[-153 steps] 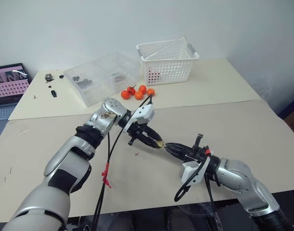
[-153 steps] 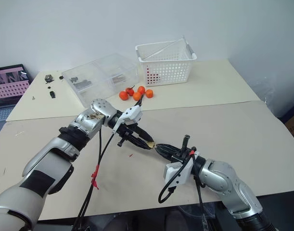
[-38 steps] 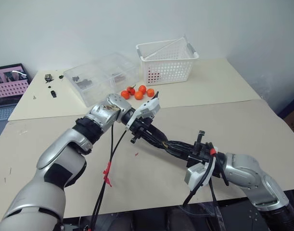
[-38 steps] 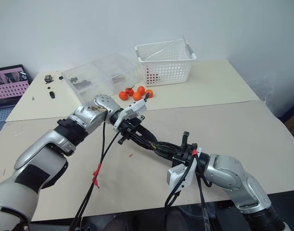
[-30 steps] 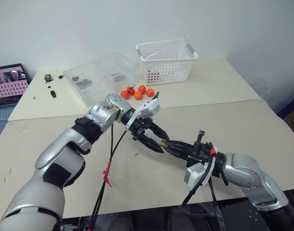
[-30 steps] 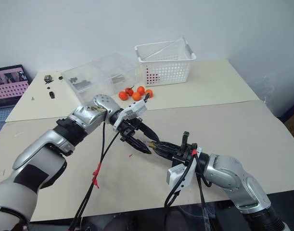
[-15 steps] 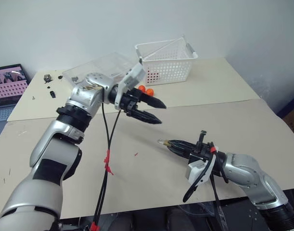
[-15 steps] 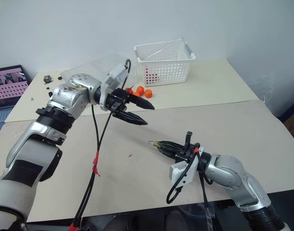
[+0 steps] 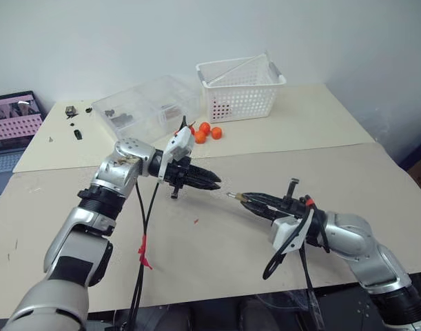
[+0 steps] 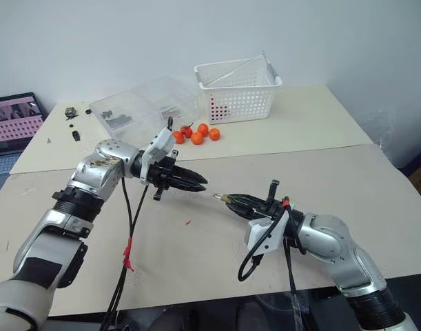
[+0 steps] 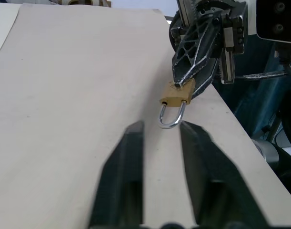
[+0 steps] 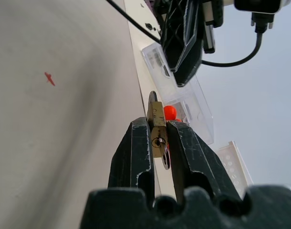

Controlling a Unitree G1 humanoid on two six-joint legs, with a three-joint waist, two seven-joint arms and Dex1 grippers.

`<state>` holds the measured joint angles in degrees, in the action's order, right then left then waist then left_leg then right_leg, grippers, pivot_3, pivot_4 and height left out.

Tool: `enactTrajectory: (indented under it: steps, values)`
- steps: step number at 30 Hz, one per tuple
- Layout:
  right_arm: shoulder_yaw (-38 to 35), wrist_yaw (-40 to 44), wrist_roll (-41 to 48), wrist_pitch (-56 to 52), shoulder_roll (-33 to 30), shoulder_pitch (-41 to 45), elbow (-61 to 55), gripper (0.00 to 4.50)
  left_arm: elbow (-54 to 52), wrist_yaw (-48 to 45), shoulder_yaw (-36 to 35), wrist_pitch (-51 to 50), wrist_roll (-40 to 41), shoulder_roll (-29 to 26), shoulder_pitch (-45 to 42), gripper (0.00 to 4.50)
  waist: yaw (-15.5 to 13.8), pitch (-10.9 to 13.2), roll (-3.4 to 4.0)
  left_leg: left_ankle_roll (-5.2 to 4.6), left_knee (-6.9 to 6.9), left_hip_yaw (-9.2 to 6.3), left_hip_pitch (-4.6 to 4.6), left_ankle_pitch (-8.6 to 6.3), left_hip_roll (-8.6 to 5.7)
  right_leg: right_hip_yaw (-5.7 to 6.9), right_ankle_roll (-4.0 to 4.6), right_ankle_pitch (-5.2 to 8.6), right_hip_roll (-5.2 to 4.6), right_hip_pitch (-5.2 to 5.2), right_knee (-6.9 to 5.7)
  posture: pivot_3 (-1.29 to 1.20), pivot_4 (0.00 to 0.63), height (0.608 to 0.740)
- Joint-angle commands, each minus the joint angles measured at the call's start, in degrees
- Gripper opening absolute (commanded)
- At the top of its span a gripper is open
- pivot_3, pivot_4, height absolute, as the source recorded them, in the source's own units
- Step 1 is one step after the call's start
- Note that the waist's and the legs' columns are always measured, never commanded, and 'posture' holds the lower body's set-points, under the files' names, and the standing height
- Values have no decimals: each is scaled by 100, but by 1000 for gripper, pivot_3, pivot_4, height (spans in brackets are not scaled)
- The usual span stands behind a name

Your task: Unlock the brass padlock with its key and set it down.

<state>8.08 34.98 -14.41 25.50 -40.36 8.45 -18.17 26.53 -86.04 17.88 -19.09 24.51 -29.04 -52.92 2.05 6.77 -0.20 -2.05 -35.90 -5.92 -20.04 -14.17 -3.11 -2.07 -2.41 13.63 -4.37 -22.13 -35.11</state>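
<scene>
The brass padlock (image 11: 176, 95) is pinched by its gold body in my right gripper (image 9: 239, 198), which is shut on it above the middle of the table. Its silver shackle (image 11: 172, 117) points toward my left gripper (image 9: 213, 185) and looks seated at both ends. In the right wrist view the padlock's keyhole (image 12: 158, 141) faces the camera with the key in it. My left gripper aims at the padlock from a short way off. Its fingers (image 11: 128, 143) stand a narrow gap apart with nothing between them. The key's silver head shows between my right fingers.
Small orange fruits (image 9: 204, 131) lie behind my left arm. A clear plastic box (image 9: 145, 107) and a white basket (image 9: 241, 86) stand at the back. A laptop (image 9: 14, 124) sits at the far left. Black cables (image 9: 145, 234) hang from my left arm.
Half a second ago my left gripper was raised and wide open; it has come back down to point at the padlock with its fingers drawn close. The right gripper kept its hold.
</scene>
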Motion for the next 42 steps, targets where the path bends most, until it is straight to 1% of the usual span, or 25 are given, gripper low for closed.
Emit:
enactTrajectory:
  steps: [1,12,19,27,31,42]
  values:
    - [-80,33,145,-40,12,71,-271,79,-110,69,-341,-89,10,85,-144,23,4,0,0,0,0,0,0,0,-1,-1,0,0,0,0,0,0,150,740]
    - [-74,121,150,-229,106,64,-578,79,18,90,-425,9,-327,391,-148,23,6,0,0,0,0,1,3,0,0,-3,0,0,0,1,-1,0,150,740]
    - [-107,195,276,-557,173,342,-801,79,174,75,-469,101,-474,536,-210,23,17,0,0,0,1,1,3,0,0,-4,1,-1,0,0,0,0,150,740]
    - [-65,151,171,-402,165,481,-522,79,121,40,-474,74,-523,566,-131,23,4,0,0,0,1,2,3,0,-3,-5,1,-1,-3,1,2,0,150,740]
    - [-9,123,143,-342,221,735,-252,79,46,83,-506,8,-507,569,-87,23,18,0,-1,0,3,3,5,0,0,-5,1,-1,-1,0,1,0,150,740]
    - [39,102,111,-108,266,1076,212,79,-258,196,-583,-192,-465,513,64,23,18,0,0,0,4,3,5,0,0,-10,2,-1,-1,-1,1,0,150,740]
